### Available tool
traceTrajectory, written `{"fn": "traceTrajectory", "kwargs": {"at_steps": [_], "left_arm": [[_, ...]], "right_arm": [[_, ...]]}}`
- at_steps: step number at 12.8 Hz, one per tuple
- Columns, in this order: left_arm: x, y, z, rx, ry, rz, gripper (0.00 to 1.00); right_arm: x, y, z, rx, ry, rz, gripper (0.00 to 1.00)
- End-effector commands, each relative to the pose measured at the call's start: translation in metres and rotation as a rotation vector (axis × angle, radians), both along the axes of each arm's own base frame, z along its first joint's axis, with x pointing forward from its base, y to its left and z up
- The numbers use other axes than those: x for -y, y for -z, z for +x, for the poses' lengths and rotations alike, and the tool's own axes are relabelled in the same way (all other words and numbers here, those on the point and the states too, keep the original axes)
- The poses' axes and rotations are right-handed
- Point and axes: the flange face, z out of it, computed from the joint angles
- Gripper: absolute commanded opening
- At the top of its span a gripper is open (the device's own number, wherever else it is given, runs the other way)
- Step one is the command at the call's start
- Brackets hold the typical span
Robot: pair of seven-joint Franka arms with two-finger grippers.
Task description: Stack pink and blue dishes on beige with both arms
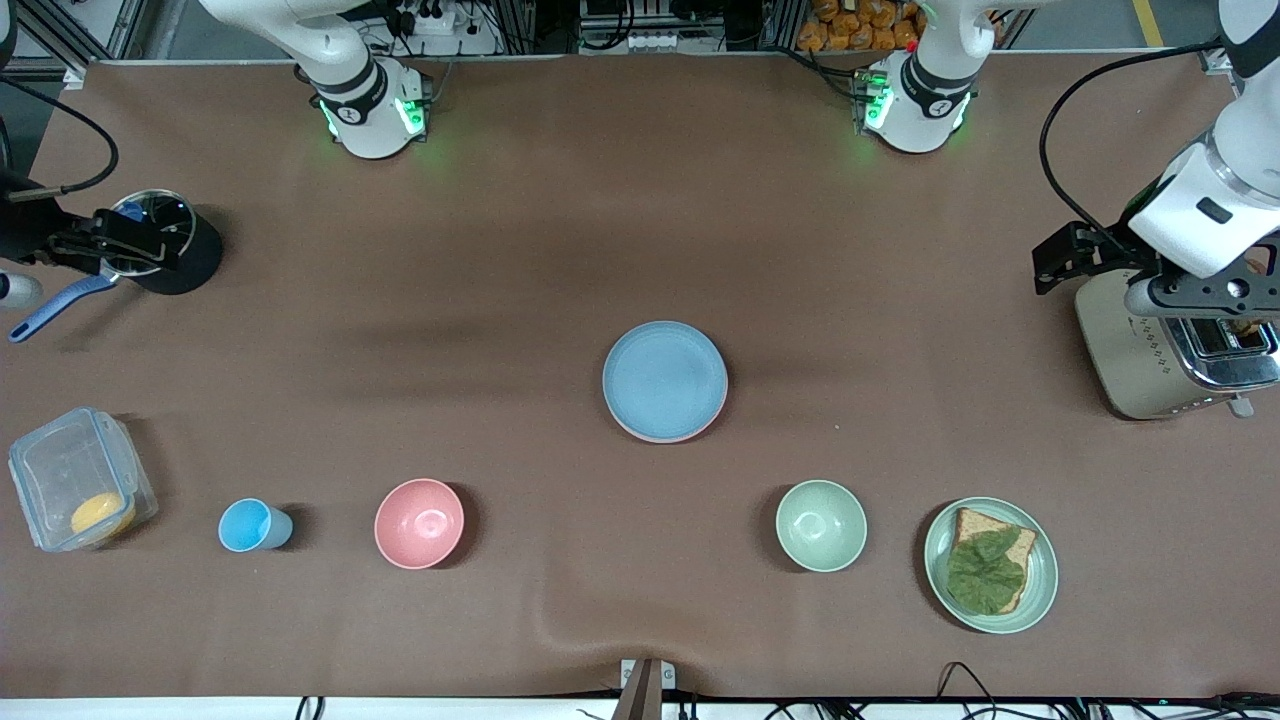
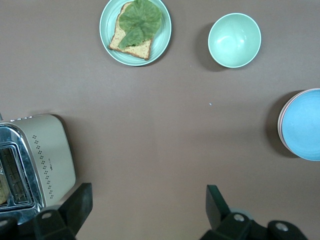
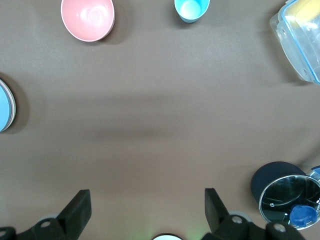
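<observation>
The pale blue plate (image 1: 665,378) lies on top of a stack at the table's middle. A thin pink rim (image 1: 663,440) of the pink plate peeks out under it. In the right wrist view a pale cream edge (image 3: 14,106) lines the stack's blue plate (image 3: 4,105); the beige plate is otherwise hidden. The left wrist view catches the blue plate (image 2: 305,125) at its border. My left gripper (image 1: 1060,258) (image 2: 148,200) hangs open and empty over the toaster's end of the table. My right gripper (image 1: 140,245) (image 3: 147,205) is open and empty over the black pot.
A toaster (image 1: 1160,340) stands at the left arm's end. Nearer the front camera sit a green plate with bread and leaf (image 1: 1040,590), a green bowl (image 1: 821,525), a pink bowl (image 1: 419,523), a blue cup (image 1: 250,525) and a clear container (image 1: 80,480). A black pot (image 1: 190,265) stands at the right arm's end.
</observation>
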Motion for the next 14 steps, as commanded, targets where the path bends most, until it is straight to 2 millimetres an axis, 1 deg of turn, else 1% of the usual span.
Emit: {"fn": "traceTrajectory", "kwargs": {"at_steps": [1,3,5,6,7,9,11,14], "left_arm": [[-0.003,-0.012,-0.005,0.005,0.015,-0.018,1.0],[0.0,-0.013,-0.007,0.002,0.021,-0.016,1.0],[0.0,-0.019,-0.011,0.013,0.024,-0.015,1.0],[-0.001,-0.021,-0.011,0.016,0.027,-0.015,1.0],[-0.002,-0.025,-0.014,0.023,0.027,-0.016,1.0],[-0.002,-0.027,-0.015,0.027,0.027,-0.014,1.0],[-0.002,-0.027,-0.015,0.026,0.029,-0.016,1.0],[-0.003,-0.027,-0.015,0.023,0.022,-0.041,1.0]], "right_arm": [[-0.003,-0.005,-0.002,-0.008,0.008,-0.022,1.0],[-0.004,-0.007,-0.004,-0.011,0.006,-0.021,1.0],[-0.001,-0.005,-0.002,-0.014,0.012,-0.019,1.0],[-0.004,-0.008,-0.003,-0.008,0.006,-0.016,1.0],[-0.007,-0.016,-0.002,0.01,-0.002,-0.017,1.0],[-0.022,-0.029,-0.003,0.025,-0.032,-0.022,1.0],[-0.023,-0.044,-0.008,0.02,-0.018,-0.035,1.0],[-0.021,-0.049,-0.011,0.019,0.022,-0.063,1.0]]}}
